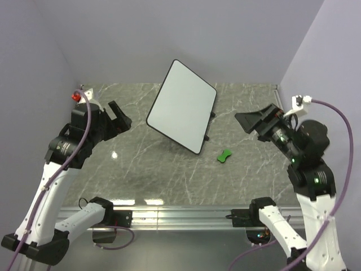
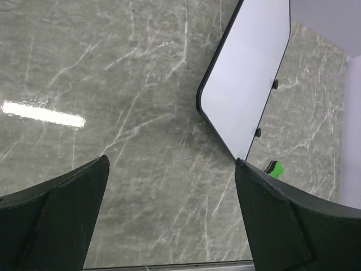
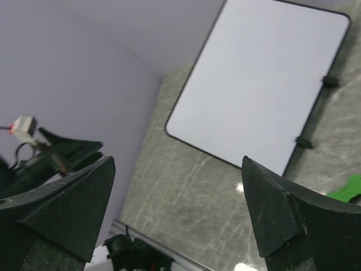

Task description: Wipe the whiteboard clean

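Note:
The whiteboard [image 1: 181, 105] lies tilted at the middle back of the table, white with a thin black rim and no writing visible. It also shows in the left wrist view [image 2: 245, 79] and the right wrist view [image 3: 262, 79]. A small green bow-shaped eraser [image 1: 225, 156] lies on the table just right of the board's near corner; part of it shows in the left wrist view [image 2: 274, 168] and the right wrist view [image 3: 348, 189]. My left gripper [image 1: 119, 117] is open and empty, left of the board. My right gripper [image 1: 252, 121] is open and empty, right of the board.
The grey marble table [image 1: 141, 169] is walled by lilac panels at left, back and right. A metal rail [image 1: 180, 214] runs along the near edge between the arm bases. A red-tipped fitting [image 1: 75, 96] sits on my left arm's wrist.

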